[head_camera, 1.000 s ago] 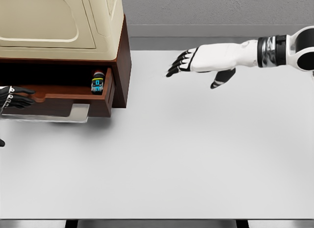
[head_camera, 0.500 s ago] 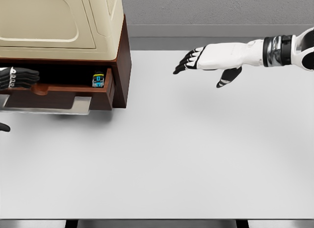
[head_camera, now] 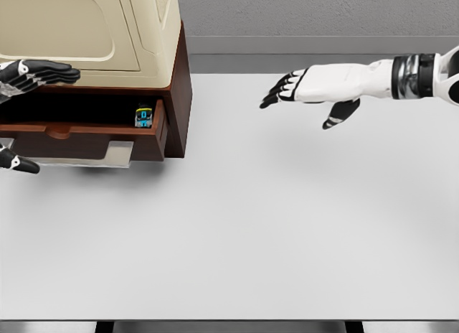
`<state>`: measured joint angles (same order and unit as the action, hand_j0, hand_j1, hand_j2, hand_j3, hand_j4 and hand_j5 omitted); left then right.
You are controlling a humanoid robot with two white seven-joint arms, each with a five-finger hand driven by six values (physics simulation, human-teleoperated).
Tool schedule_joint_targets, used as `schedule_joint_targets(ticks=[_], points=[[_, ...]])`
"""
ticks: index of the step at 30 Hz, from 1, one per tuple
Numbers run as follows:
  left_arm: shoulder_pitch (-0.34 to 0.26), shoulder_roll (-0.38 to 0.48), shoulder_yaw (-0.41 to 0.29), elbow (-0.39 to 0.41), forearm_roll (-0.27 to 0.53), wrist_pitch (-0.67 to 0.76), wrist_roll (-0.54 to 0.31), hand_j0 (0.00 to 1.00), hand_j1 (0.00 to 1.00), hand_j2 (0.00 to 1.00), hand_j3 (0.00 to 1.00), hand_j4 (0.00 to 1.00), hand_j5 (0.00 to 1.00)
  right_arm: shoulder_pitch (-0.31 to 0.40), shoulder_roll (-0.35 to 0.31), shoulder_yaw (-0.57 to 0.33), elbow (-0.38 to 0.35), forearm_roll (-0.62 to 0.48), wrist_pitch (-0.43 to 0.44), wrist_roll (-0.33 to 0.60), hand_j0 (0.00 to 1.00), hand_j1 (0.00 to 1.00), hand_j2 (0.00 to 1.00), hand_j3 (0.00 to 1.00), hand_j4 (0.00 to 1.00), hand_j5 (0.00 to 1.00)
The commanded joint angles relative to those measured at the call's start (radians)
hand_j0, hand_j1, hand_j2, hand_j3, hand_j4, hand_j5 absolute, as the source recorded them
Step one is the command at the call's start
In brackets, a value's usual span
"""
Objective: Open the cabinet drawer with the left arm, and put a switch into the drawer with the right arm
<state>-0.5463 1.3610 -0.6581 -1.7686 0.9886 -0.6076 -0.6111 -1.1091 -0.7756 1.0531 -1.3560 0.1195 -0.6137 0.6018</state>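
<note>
A: While the drawer (head_camera: 86,135) stands pulled out from the brown cabinet (head_camera: 178,96), where does the switch (head_camera: 144,118) sit?

B: Inside the drawer, at its right end, close against the right wall. Small dark body, blue and yellow markings on top.

A: Right hand (head_camera: 301,89)?

B: Over the white tabletop (head_camera: 251,225), well apart from the cabinet, palm down. Fingers extended toward the cabinet, thumb hanging below. It holds nothing.

A: Left hand (head_camera: 32,73)?

B: At the left edge, in front of the cabinet just above the drawer opening. Fingers stretched out flat, pointing right, gripping nothing. One dark fingertip shows lower down, near the drawer front.

A: Anything on the cabinet?

B: A cream-coloured appliance (head_camera: 86,28) on top.
</note>
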Motion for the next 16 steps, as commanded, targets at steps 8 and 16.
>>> schedule_joint_targets(ticks=[8,16], points=[[-0.047,-0.264,-0.018,0.000,-0.067,-0.003,0.000,1.00,1.00,1.00,1.00,1.00,1.00,0.044,-0.047,-0.048,0.000,-0.006,0.003,-0.001,1.00,1.00,1.00,1.00,1.00,1.00],[-0.127,-0.368,-0.092,0.001,-0.096,-0.003,0.000,1.00,1.00,1.00,1.00,1.00,1.00,0.049,-0.045,-0.048,0.000,-0.006,0.003,-0.001,1.00,1.00,1.00,1.00,1.00,1.00]])
